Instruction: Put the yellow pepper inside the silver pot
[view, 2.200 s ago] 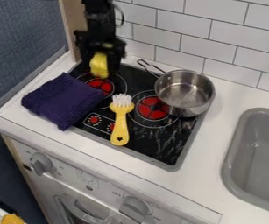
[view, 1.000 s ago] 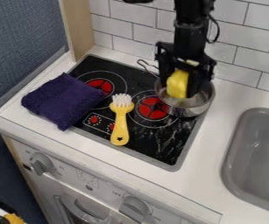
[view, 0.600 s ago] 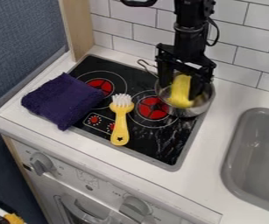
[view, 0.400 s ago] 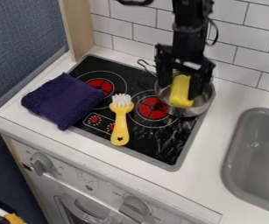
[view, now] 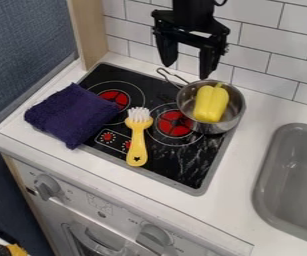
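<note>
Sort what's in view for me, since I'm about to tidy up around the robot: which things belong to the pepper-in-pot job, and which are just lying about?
Part of the job:
- yellow pepper, lying in the pot
- silver pot
- gripper, open above the pot's handle side

Just lying about:
- purple cloth
- yellow-handled brush
</note>
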You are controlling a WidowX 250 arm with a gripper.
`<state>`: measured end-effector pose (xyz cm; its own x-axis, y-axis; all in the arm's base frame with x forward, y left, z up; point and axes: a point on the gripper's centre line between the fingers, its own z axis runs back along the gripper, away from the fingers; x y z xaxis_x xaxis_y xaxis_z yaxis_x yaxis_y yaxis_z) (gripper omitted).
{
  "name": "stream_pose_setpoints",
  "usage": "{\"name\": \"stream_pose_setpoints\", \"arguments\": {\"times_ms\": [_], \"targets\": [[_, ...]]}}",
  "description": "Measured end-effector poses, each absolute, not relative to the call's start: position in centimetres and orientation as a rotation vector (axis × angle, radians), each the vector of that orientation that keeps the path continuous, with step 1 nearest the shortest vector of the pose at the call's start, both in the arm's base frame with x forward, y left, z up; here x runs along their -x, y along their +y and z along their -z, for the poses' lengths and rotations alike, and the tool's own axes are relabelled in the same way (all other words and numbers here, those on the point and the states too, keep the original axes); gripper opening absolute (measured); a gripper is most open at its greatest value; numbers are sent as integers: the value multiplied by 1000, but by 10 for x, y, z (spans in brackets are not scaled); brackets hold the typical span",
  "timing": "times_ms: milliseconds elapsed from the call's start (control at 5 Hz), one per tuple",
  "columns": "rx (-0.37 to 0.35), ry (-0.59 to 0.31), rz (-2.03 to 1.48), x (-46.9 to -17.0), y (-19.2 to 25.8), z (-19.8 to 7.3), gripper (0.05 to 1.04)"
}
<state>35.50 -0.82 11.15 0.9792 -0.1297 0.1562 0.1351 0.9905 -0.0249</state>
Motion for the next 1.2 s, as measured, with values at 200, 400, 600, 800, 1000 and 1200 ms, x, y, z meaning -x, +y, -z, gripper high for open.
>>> {"name": "stream_pose_setpoints", "arguments": {"times_ms": [200,400,600,800,1000,1200], "targets": [[29,-151,136,-352,-7,-112,1001],[29,-151,136,-352,-7,-112,1001],[27,-151,137,-352,-7,-112,1001],[30,-152,136,-352,-7,-112,1001],[31,-150,135,-352,-8,-111,1001],[29,-150,136,-352,-7,-111,1001]]}}
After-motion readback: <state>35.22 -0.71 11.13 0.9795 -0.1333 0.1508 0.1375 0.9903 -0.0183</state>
